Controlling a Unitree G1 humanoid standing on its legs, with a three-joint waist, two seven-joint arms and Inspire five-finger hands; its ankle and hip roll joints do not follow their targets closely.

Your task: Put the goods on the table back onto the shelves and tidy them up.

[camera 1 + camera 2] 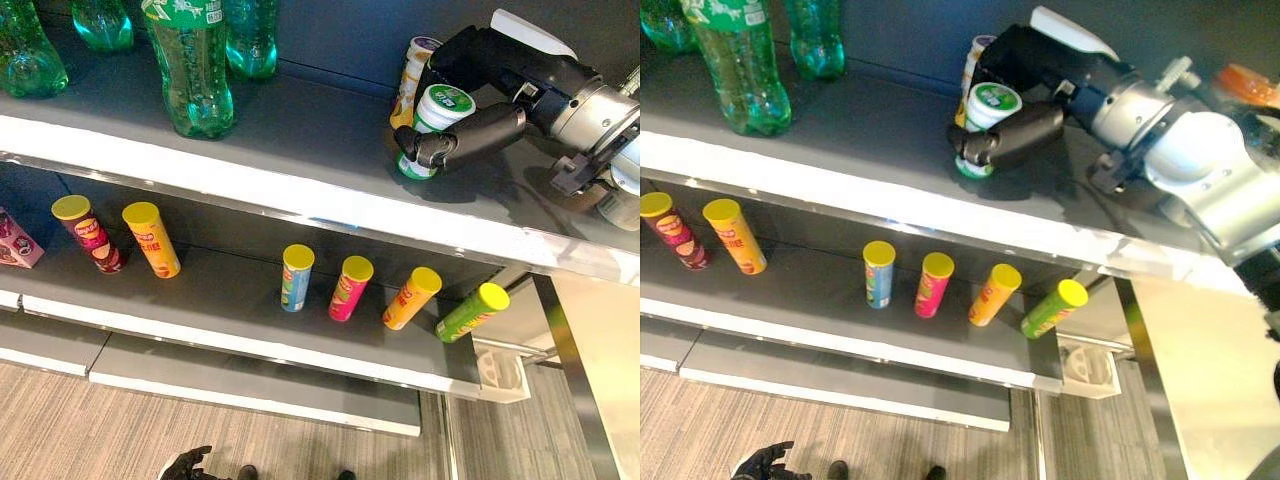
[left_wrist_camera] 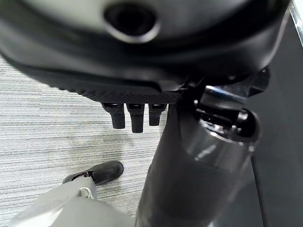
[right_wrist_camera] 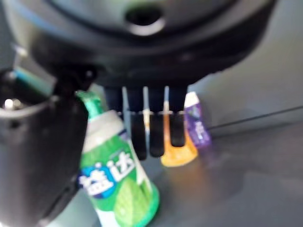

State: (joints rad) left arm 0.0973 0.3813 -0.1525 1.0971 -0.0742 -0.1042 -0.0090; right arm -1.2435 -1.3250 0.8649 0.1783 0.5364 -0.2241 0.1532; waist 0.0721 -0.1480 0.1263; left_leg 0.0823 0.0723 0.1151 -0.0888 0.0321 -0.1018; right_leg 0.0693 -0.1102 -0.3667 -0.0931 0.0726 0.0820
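Observation:
A green-and-white canister point(image 1: 441, 106) stands on the dark top shelf point(image 1: 300, 140), slightly tilted. My right hand point(image 1: 490, 62) reaches in from the right and is shut on it: the thumb point(image 1: 470, 135) crosses its front and the fingers point(image 3: 151, 132) lie behind it. In the right wrist view the canister point(image 3: 118, 179) sits between thumb and fingers. A second canister point(image 1: 414, 68), orange with a purple top, stands just behind, touching the hand. My left hand point(image 1: 188, 463) hangs low over the floor, fingers loosely bent and holding nothing.
Green bottles point(image 1: 195, 70) stand at the top shelf's left. On the lower shelf point(image 1: 200, 290) are several yellow-lidded chip tubes point(image 1: 296, 277), the rightmost point(image 1: 470, 312) leaning, and a pink box point(image 1: 15, 240). A white bin point(image 1: 502, 372) sits under the pale table edge point(image 1: 610, 360).

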